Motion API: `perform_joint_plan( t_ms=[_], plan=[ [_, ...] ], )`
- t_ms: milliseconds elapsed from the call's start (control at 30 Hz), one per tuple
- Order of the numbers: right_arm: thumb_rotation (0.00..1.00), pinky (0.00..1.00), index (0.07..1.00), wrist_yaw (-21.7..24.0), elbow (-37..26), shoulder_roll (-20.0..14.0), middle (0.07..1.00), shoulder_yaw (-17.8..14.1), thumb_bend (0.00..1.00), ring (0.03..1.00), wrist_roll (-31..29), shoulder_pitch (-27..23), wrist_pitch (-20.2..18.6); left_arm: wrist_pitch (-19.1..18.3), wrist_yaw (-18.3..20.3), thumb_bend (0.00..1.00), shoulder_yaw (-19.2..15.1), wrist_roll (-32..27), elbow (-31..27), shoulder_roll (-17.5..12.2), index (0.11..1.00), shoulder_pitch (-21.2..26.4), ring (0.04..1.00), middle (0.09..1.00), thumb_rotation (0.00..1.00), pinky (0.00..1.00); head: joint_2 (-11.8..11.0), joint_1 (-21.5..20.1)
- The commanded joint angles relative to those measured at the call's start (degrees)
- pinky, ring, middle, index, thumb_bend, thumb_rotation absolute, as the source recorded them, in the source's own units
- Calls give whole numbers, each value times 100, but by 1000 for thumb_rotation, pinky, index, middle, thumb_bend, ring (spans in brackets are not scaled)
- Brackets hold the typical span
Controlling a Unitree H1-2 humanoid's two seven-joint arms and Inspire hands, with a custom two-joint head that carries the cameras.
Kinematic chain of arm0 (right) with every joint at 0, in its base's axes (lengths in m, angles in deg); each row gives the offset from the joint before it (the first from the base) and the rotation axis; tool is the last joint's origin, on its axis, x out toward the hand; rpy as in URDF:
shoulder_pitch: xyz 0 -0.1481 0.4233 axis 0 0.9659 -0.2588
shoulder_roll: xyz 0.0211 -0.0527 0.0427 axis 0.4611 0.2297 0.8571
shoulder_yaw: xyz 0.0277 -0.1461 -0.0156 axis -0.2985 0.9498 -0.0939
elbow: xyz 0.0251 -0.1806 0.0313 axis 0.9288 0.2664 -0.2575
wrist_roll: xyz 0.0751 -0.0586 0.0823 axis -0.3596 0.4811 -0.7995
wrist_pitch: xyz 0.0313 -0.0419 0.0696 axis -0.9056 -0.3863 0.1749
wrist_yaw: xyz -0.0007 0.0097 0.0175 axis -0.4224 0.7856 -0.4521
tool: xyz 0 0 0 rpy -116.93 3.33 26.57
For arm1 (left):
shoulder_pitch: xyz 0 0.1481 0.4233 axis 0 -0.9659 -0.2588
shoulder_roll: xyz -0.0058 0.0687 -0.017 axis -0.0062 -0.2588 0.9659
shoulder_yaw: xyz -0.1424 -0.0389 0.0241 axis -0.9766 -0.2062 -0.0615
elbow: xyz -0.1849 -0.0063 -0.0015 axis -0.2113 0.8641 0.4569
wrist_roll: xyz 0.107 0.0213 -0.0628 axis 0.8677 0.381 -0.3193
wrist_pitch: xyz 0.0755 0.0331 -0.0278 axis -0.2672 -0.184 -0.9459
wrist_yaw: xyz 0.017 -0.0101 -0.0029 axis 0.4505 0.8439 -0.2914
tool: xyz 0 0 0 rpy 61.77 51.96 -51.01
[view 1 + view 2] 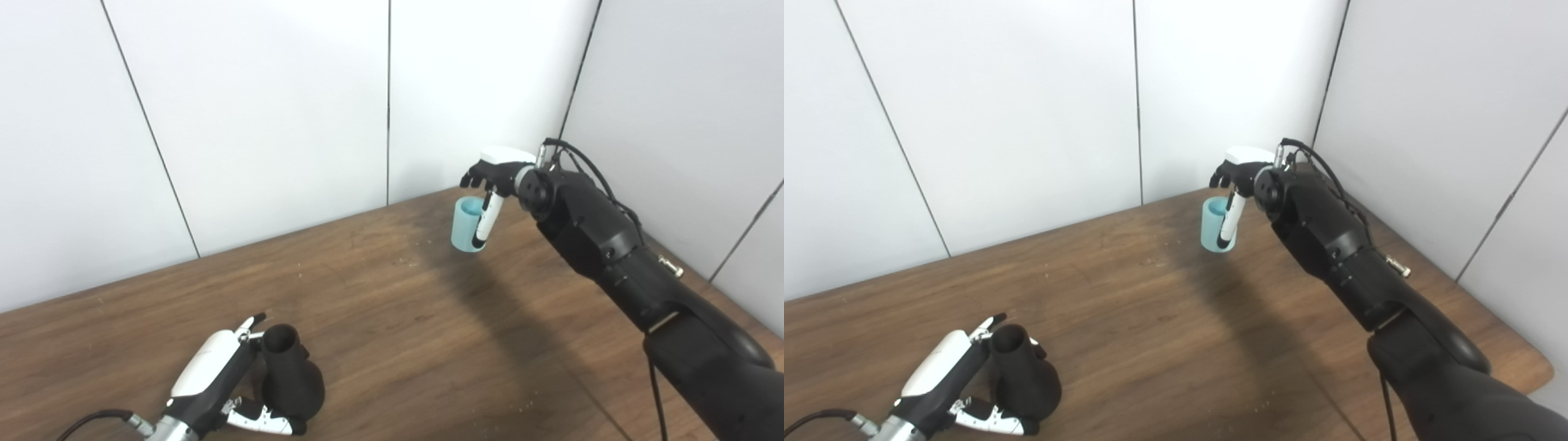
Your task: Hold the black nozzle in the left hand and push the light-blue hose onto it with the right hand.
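Note:
The black nozzle [291, 375] stands on the wooden table [404, 318] at the front left, narrow open end up. My left hand [214, 380] wraps around it from the left, thumb along its base, fingers behind it. The light-blue hose [465, 224], a short open tube, is at the far right of the table near the wall. My right hand [493, 177] is above it, fingers bent over its rim and thumb down its right side. I cannot tell whether the hose rests on the table or is lifted. Both also show in the right eye view: nozzle [1023, 373], hose [1213, 224].
White wall panels [275, 122] close the back and right sides of the table. The table's rounded right corner [1540, 370] shows in the right eye view. My right forearm [612, 251] stretches across the right side of the table.

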Motion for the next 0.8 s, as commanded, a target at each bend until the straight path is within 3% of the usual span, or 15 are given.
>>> perform_joint_plan(
  t_ms=[0,300,767],
  plan=[
    [74,653,798,-254,-52,-198,805,-24,927,767,91,-231,65,-246,407,527,94,297,280,-369,488,-338,607,468,0,1000,14,7],
    [65,631,785,-608,208,-20,790,-54,906,737,-136,-212,108,-243,408,527,93,290,243,-404,486,-373,607,473,0,1000,49,77],
    [36,519,765,-895,424,101,727,1,896,634,-423,-124,214,-350,460,527,61,252,189,-388,486,-352,607,473,0,1000,87,108]
  ],
)
